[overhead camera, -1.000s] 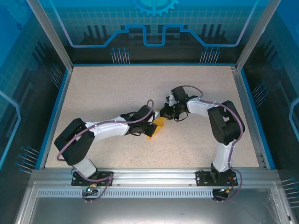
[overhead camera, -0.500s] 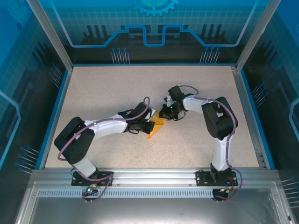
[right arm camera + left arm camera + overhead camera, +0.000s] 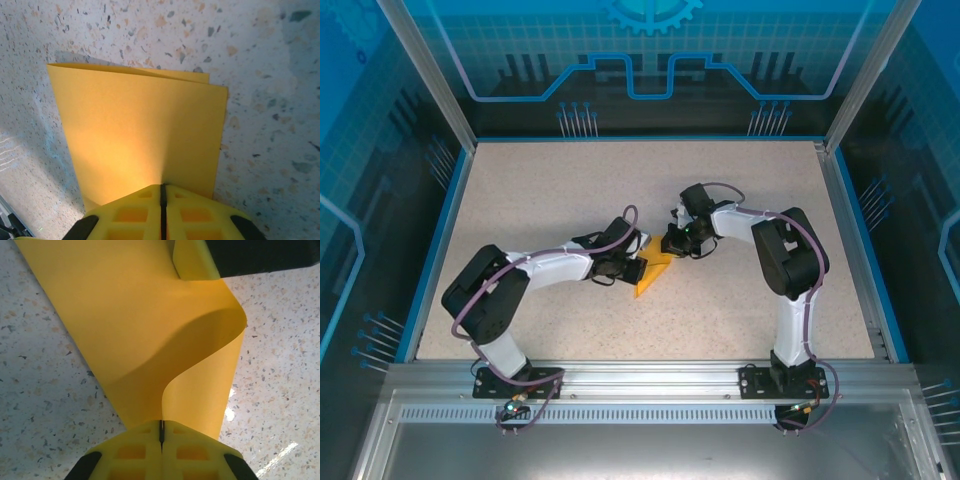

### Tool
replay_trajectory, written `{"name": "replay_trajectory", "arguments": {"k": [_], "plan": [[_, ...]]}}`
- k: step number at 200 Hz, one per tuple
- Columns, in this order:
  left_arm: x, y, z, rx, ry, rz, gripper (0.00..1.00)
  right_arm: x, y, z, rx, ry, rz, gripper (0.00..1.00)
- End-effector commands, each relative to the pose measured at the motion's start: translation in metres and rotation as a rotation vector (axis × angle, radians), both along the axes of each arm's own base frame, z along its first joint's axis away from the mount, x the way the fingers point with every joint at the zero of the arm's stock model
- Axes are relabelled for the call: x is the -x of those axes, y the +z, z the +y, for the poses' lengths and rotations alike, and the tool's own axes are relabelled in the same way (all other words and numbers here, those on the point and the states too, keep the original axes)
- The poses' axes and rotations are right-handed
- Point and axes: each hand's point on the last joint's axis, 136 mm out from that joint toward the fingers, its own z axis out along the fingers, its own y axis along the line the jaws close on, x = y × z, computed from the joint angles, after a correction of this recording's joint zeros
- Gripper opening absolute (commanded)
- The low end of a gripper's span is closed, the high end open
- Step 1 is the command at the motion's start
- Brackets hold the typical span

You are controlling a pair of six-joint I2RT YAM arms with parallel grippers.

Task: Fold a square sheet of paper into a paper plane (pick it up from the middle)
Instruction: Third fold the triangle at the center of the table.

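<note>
the left gripper [image 3: 161, 432] has two yellow plastic fingers [image 3: 150, 440] with little square holes in them. they are pressed tight together, with just a thin dark line between them, and they pinch one edge of the square sheet of paper [image 3: 125, 325]. the paper is thin, smooth and orange-yellow, with no marks. from the pinch it goes up, bends over in a soft round wave, and runs to the top of the left wrist view, where another yellow tip on a black block touches it

the right gripper [image 3: 162, 192] has the same yellow fingers, also pressed together, and it pinches the paper too. in the right wrist view the paper is folded in two, with a second layer peeking out along the top edge. its sides are straight and its corners are sharp

from above, both grippers meet near the middle of the table [image 3: 540, 190]. the left one is on the left of the paper and the right one is just up and to the right of it. the paper sits between them as a small pointed shape, its tip aimed at the near side. the table is hard and pale, speckled with tiny dark and brown dots
</note>
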Motion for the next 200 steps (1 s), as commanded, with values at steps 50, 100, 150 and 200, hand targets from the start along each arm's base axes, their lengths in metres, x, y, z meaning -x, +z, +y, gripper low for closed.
{"name": "replay_trajectory", "arguments": {"k": [50, 100, 150, 200], "plan": [[-0.013, 0.002, -0.003, 0.016, -0.017, -0.005, 0.0, 0.015, -0.012, -0.004, 0.051, 0.022, 0.05, 0.1], [-0.016, -0.002, 0.0, -0.005, -0.017, 0.0, 0.0, 0.016, -0.011, -0.003, 0.049, 0.022, 0.051, 0.1], [-0.014, -0.005, 0.004, -0.014, -0.004, 0.017, 0.0, 0.016, -0.01, -0.003, 0.05, 0.021, 0.049, 0.1], [-0.011, -0.009, 0.005, -0.016, 0.003, 0.044, 0.0, 0.016, -0.01, -0.004, 0.054, 0.02, 0.049, 0.1]]}}
